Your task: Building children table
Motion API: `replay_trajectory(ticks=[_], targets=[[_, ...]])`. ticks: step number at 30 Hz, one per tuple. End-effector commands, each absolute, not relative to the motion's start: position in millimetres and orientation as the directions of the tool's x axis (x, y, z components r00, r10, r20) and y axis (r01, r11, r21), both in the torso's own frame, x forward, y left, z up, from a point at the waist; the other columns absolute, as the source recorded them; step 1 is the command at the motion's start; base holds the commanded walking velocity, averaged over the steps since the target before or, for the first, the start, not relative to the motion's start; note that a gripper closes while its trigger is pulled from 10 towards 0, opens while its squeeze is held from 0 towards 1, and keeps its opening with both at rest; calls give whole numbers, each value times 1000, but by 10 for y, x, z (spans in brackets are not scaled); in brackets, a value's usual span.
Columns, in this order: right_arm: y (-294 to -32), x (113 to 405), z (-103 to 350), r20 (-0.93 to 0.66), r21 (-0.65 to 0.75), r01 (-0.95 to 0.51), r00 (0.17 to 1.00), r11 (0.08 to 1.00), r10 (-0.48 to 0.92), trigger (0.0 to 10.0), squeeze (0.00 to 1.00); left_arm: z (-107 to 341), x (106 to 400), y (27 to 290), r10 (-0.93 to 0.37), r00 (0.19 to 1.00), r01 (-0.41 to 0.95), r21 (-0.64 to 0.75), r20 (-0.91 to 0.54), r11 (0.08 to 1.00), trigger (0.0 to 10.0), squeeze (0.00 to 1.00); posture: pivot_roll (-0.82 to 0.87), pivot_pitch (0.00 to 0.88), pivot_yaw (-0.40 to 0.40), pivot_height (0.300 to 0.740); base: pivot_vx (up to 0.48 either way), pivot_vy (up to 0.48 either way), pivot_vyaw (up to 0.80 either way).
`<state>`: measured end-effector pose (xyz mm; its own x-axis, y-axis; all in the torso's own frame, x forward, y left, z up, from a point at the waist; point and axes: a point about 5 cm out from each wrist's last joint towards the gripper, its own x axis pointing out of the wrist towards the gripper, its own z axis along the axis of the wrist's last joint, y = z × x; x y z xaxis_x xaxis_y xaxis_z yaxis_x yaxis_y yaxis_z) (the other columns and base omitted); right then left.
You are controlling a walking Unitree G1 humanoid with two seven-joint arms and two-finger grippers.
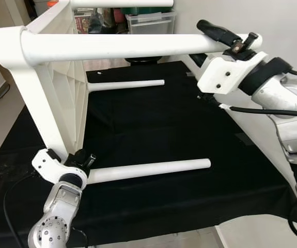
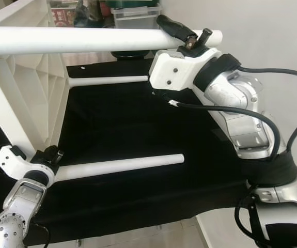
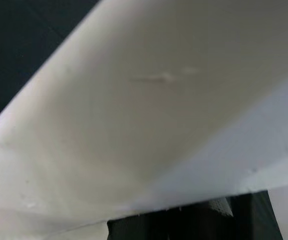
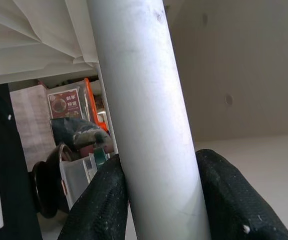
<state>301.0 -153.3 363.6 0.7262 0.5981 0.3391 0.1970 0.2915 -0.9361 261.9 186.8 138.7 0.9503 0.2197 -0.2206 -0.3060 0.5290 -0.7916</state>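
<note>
A white children's table lies on its side on a black cloth (image 1: 153, 119), its tabletop (image 1: 60, 88) standing upright on the left and its legs pointing right. My right gripper (image 1: 225, 37) is shut on the upper near leg (image 1: 117, 46) close to its free end; the black fingers (image 4: 98, 205) press both sides of that tube (image 4: 144, 100). My left gripper (image 1: 83, 161) sits low at the base of the lower near leg (image 1: 148, 170), where it meets the tabletop, and appears shut on it. The left wrist view is blurred white plastic (image 3: 149, 110).
A second lower leg (image 1: 127, 84) lies farther back, and another upper leg (image 1: 122, 3) runs along the top edge. Storage bins (image 1: 151, 20) stand behind the cloth. A white wall (image 2: 272, 31) is close on the right. Bare floor (image 1: 3, 119) lies left.
</note>
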Motion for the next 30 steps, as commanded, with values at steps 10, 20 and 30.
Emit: replay_trajectory(ticks=[10, 20, 30], targets=[[-1570, 3008, 3630, 352, -921, 167, 742, 351, 571, 0, 0, 1181, 2522, 2283, 460, 836, -488, -788, -299, 376, 10000, 0, -141, 56, 1, 740, 0, 0, 0], [-1693, 3110, 3474, 326, -904, 115, 807, 411, 492, 0, 0, 1669, 2507, 2985, 638, 766, -471, -741, -75, 478, 10000, 0, -129, 59, 1, 740, 0, 0, 0], [-1871, 3356, 2891, 154, -855, -42, 931, 517, 331, 0, 0, 3241, 2578, 3492, 554, 715, -284, -547, 426, 787, 10000, 0, -65, 47, 14, 740, 0, 0, 0]])
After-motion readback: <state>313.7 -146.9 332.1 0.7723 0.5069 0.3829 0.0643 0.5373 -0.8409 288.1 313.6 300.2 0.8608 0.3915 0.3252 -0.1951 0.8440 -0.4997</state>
